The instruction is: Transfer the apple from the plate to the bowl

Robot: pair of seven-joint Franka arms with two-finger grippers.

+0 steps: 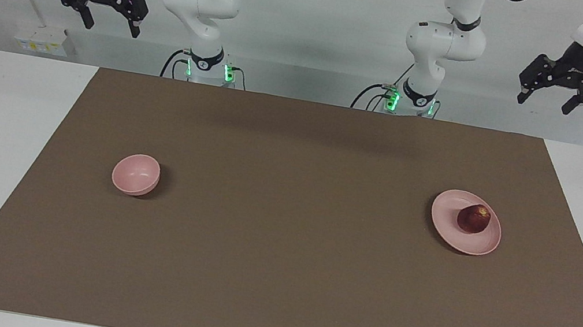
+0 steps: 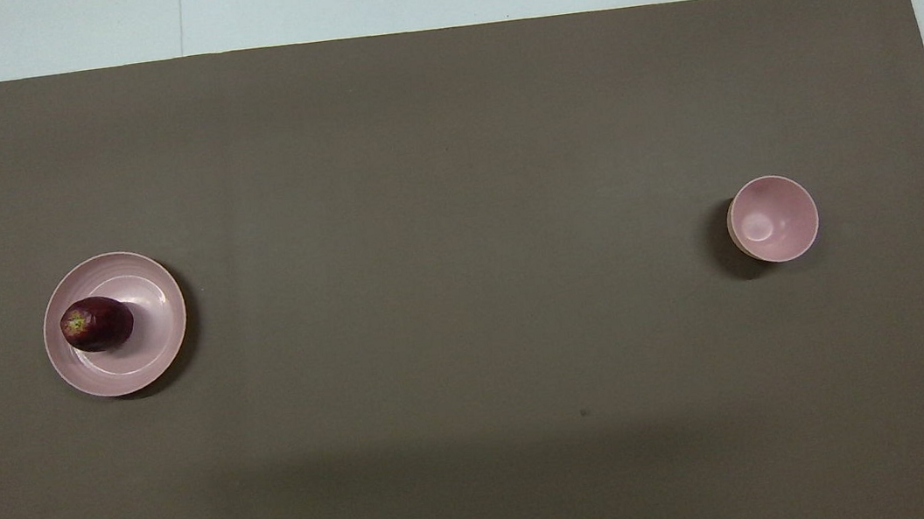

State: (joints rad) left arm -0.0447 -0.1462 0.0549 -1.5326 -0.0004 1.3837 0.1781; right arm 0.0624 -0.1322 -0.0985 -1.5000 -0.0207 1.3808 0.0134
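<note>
In the facing view the apple lay on the plate at the right of the frame, off-centre toward the plate's right rim; the bowl stood empty at the left, well apart from it; both sat on the brown mat. The step in hand was judged to be the first reach; it would go best if the left gripper, hanging raised at the upper right with fingers spread, came straight down over the apple and closed across its narrower width, clear of the rim. The right gripper waited raised at the upper left, fingers likewise apart.

In the overhead view the apple rested on the plate at the left of the frame; the bowl stood at the right; a bit of each gripper showed at the side edges.
</note>
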